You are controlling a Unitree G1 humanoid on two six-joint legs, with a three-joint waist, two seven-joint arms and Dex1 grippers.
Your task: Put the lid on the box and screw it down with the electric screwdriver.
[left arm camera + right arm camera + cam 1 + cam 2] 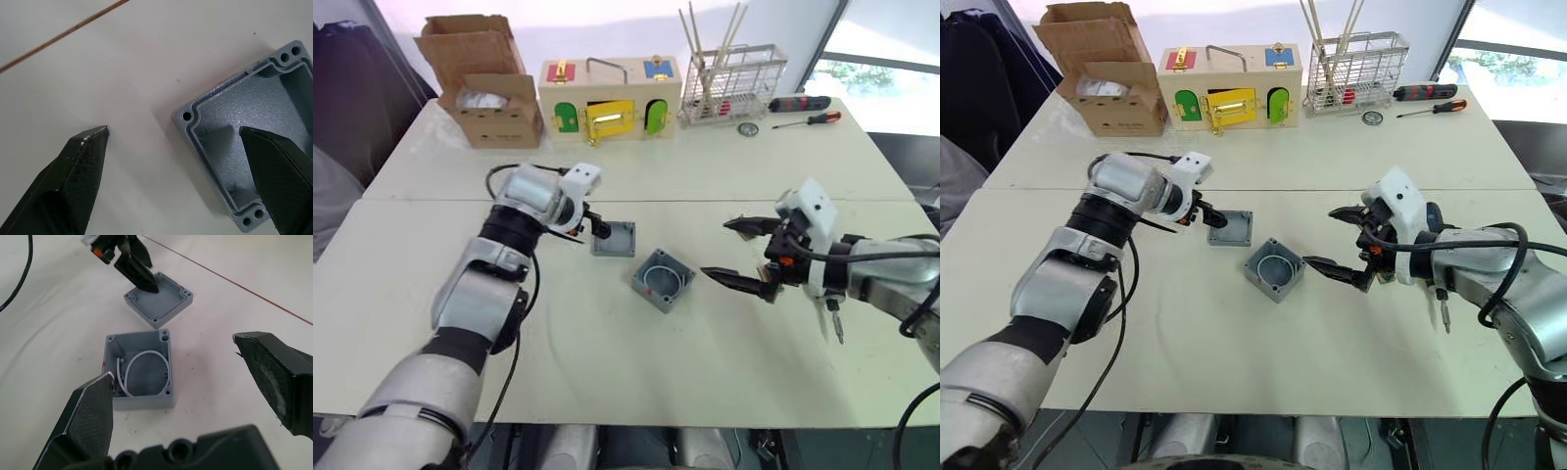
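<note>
Left gripper (173, 161) spread wide, straddling one rim of the lid (613, 238), which lies inside-up on the table (705, 176); one finger hangs over the lid's hollow, the other over bare table. Right gripper (195, 396) likewise released, holding nothing; the box (139, 369), open-topped with a white ring inside, sits just beyond its fingertips, beside the lid.

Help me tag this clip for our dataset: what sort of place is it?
Probably a robotics lab or test workspace, not a home. White tables pushed together hold practice props: a wooden latch box, a wire rack, manual screwdrivers, a cardboard carton, and a grey box with its lid off.
</note>
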